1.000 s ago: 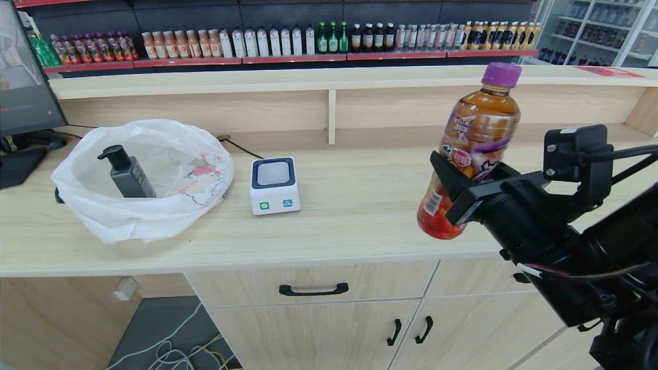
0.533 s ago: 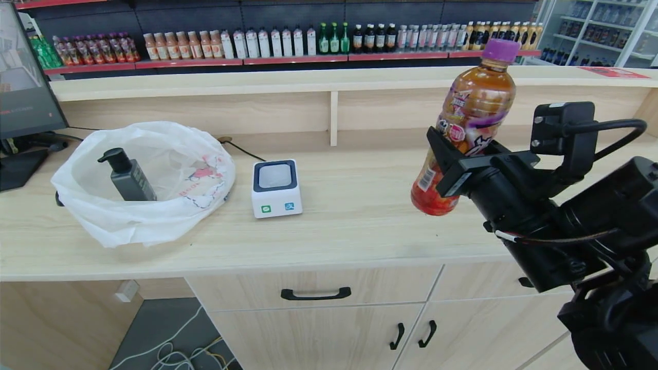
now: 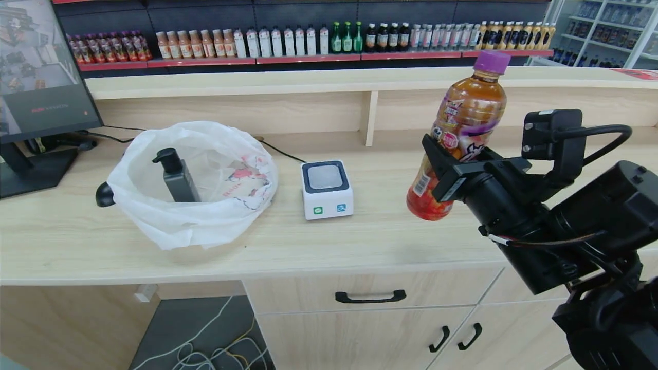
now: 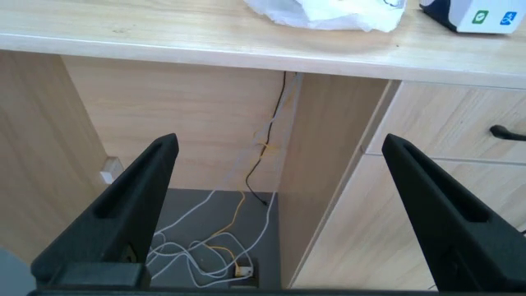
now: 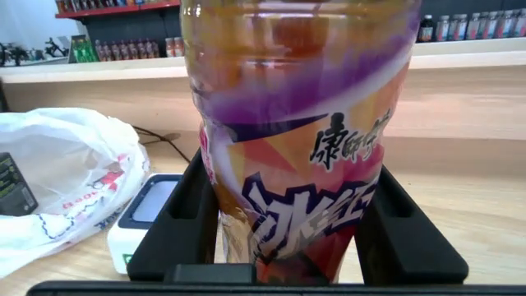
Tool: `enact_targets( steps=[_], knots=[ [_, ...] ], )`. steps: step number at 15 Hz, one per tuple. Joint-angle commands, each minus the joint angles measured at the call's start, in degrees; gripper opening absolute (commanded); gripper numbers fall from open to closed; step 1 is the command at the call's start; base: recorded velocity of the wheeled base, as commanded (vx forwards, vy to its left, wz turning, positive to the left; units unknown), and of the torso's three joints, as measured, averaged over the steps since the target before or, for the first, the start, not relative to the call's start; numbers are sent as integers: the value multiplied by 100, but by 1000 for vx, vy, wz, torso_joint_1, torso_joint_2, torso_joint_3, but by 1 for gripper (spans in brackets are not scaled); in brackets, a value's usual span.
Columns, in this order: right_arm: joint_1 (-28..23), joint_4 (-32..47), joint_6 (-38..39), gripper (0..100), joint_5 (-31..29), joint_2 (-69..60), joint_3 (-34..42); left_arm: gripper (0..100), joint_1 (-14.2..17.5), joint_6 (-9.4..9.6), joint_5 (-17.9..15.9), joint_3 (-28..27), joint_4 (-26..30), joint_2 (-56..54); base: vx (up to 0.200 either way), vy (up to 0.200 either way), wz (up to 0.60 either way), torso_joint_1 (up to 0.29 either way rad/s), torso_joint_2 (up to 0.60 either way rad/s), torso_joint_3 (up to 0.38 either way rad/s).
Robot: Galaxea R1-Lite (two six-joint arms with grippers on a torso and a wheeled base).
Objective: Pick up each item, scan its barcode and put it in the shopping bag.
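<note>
Head view: the right gripper (image 3: pixel 465 167) pinches a drink bottle (image 3: pixel 468 113) around its lower half, above the counter (image 3: pixel 370 231).
The bottle tilts slightly, cap up, to the right of the scanner (image 3: pixel 327 189). It looks full, so fairly heavy, with a slick label and a thin wall that may give a little. This hold at the waist seems sound and leaves the barcode near the base free. Farther left, the shopping bag (image 3: pixel 205 221) holds a pump bottle (image 3: pixel 177 180). The left gripper (image 4: pixel 279 144) hangs spread wide just in front of the counter edge.
</note>
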Motion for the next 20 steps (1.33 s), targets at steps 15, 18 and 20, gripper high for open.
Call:
enact_targets(
  steps=[15, 18, 20],
  knots=[
    [-138, -8, -785, 0, 535, -176, -72, 100, 1, 7, 3, 0, 0, -2, 0, 133, 0, 2, 2, 1],
    [-164, -8, -1313, 0, 816, 158, -511, 100, 1, 7, 3, 0, 0, -2, 0, 0, 0, 0, 0, 0],
    [-261, -8, -1708, 0, 1256, 378, -678, 100, 1, 7, 3, 0, 0, -2, 0, 0, 0, 0, 0, 0]
  ],
)
